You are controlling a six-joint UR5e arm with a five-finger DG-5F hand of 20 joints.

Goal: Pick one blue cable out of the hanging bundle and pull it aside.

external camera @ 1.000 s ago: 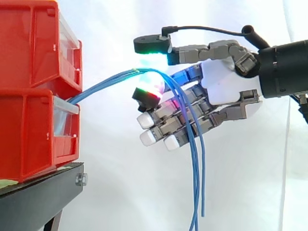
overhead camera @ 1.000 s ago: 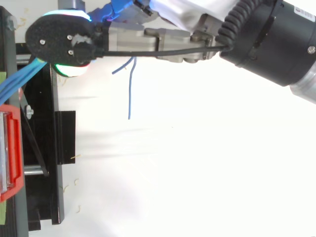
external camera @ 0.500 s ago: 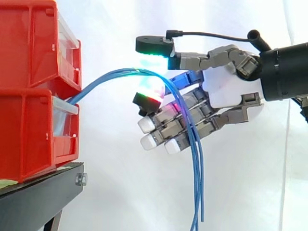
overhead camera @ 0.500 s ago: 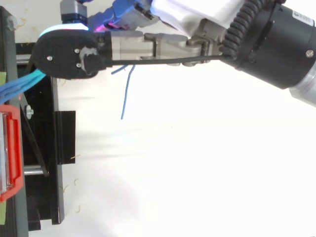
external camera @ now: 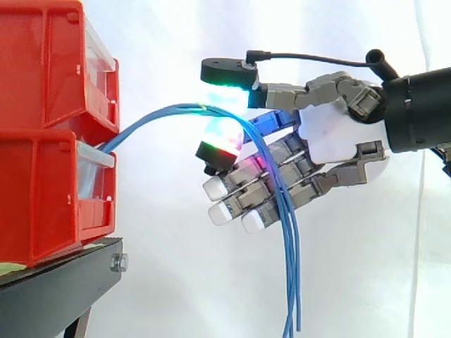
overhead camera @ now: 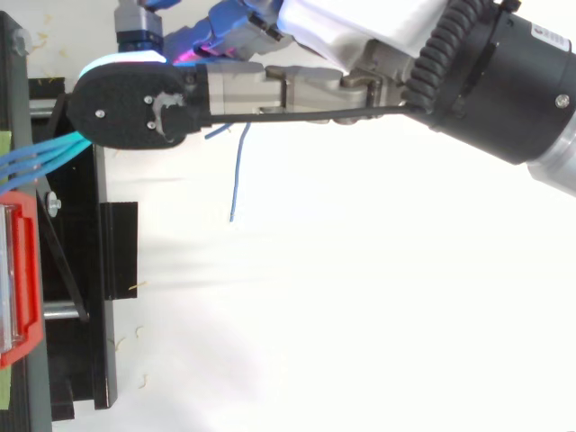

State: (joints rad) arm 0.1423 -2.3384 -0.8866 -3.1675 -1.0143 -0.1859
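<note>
The hand (external camera: 331, 137) has barely moved in the last second, and the cables (external camera: 155, 120) now rise in a smoother arch instead of a sharp kink. 2 glowing pads (external camera: 225, 74) close on that arch from above and below, while the other fingers stay straight beneath. The whole bundle seems caught, not 1 strand. From above, 3 strands run together, so I doubt the separating is done.

My hand (overhead camera: 135, 103) is covering the bend of the blue cables (overhead camera: 36, 157) from above, and some lower ends are running past the side view's bottom edge.
</note>
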